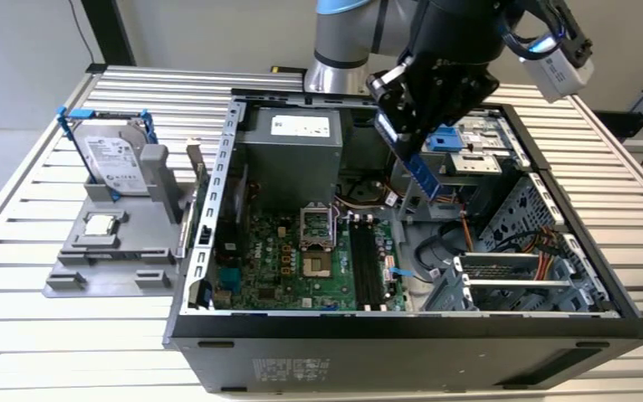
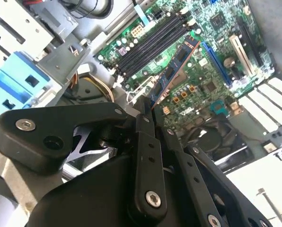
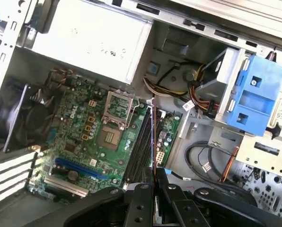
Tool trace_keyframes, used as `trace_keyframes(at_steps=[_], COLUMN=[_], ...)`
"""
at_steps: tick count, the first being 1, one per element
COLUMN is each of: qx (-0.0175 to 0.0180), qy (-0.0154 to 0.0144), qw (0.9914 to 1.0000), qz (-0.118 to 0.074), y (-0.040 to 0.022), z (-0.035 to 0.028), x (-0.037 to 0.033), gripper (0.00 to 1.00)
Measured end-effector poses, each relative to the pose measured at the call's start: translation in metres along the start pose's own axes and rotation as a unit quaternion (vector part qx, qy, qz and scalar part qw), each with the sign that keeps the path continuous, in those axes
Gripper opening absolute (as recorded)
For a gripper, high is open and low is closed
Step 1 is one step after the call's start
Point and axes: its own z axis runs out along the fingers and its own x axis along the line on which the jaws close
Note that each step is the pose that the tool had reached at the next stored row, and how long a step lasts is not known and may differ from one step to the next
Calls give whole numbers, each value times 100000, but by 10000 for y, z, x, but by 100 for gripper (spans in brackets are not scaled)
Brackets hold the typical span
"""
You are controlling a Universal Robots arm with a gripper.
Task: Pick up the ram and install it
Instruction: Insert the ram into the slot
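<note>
My black two-fingered claw is pinched closed on the ram, a long, narrow, flat blue-green circuit-board stick with a row of black chips. I grip it by its flat faces at one short end, so in the second wrist view most of its length juts free beyond my fingertips. I hold it in the air over the open black-and-grey metal computer case, well apart from the green motherboard. In the exterior view the stick hangs tilted with its free end pointing toward five o'clock, and the long black memory slots lie at about seven o'clock from it. In the first wrist view the stick shows edge-on, running roughly in line with those slots. I judge it light and stiff but thin and fragile. Its smooth faces could slip or pivot between my pads, so it wants a firm hold near one end, clear of the contact edge meant for the slot, and no bending force.
</note>
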Motion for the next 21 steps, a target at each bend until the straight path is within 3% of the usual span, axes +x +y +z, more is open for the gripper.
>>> trace_keyframes(at_steps=[3, 7, 16, 21], qx=[-108, -241, -494, -485], qy=[-131, -298, -614, -744], qw=[99966, 99825, 99242, 99217], qz=[2583, 5899, 12264, 12457], y=[0, 0, 0, 0], z=[1, 0, 0, 8], x=[0, 0, 0, 1], gripper=[0, 0, 0, 0])
